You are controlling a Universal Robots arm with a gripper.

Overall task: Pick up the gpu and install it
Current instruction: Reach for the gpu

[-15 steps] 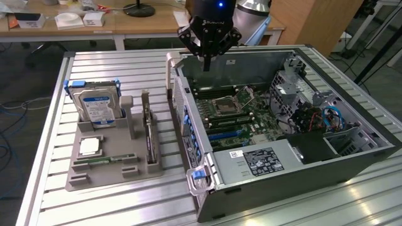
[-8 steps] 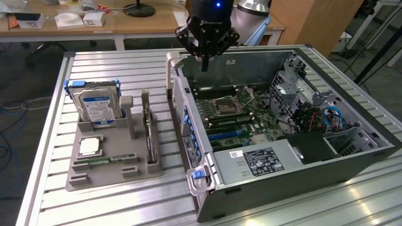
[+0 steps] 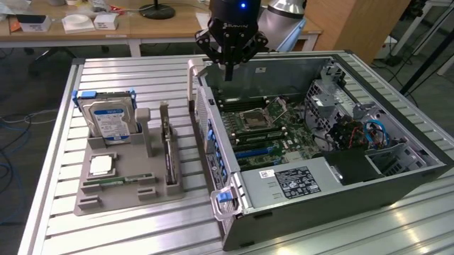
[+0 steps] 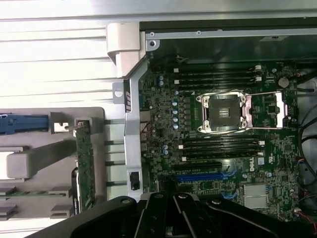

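gpu (image 3: 167,151), thin dark card, upright on edge, slotted in grey holder (image 3: 106,199)

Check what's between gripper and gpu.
In the exterior view, the case wall with its pale handle stands between the gripper and the gpu in the tray.

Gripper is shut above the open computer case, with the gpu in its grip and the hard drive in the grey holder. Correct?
Not quite. The gripper is shut above the computer case, but it holds nothing. The gpu stands on edge in the grey holder, beside the hard drive, as the exterior view shows.
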